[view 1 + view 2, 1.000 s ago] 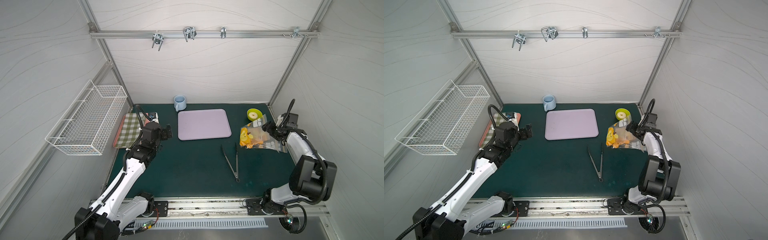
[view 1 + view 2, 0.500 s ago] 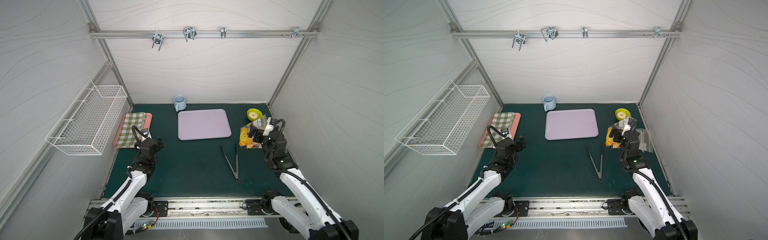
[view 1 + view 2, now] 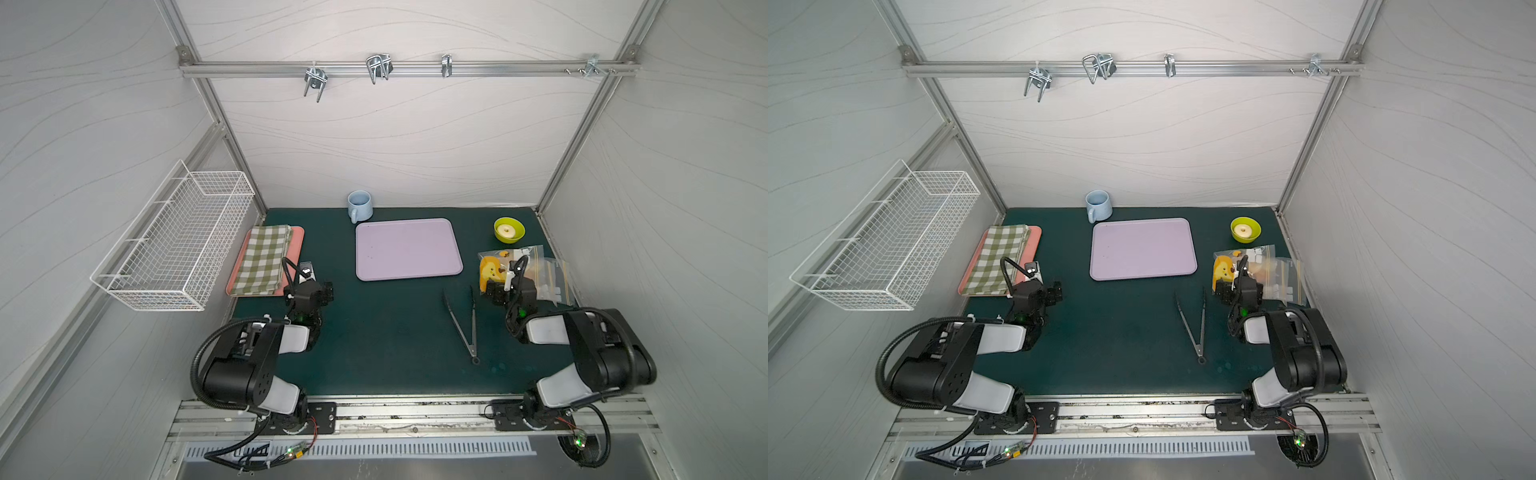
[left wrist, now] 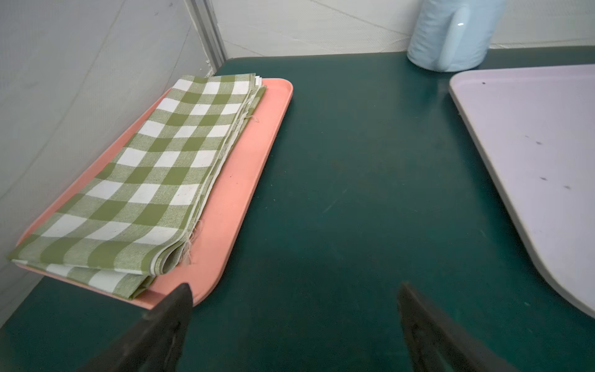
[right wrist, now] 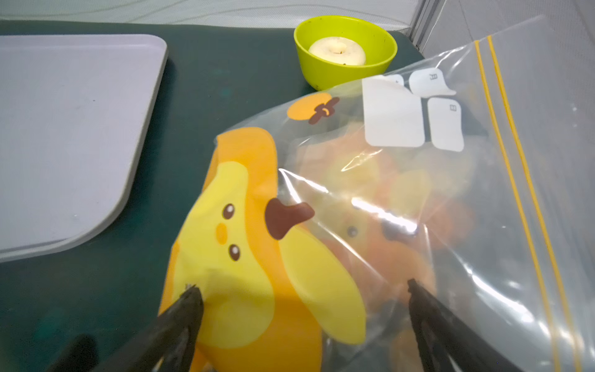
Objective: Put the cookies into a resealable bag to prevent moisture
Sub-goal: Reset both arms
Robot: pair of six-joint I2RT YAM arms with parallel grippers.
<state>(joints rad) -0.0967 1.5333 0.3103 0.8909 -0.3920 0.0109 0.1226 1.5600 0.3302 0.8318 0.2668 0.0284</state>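
Where glossy clear bag crinkles | cookies blurred orange rounds inside

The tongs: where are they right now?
In both top views the tongs lie on the green mat, near the lilac tray, beside the right claw.

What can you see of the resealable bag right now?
The resealable bag is clear, glossy, crinkled plastic with two yellow zip lines along one edge, white label patches and a large orange-yellow cartoon toast print. It lies on the green mat at the robot's right, near the lime bowl. Blurred orange cookies show through it. The open right hand is at its cartoon end; contact and seal state are unclear.
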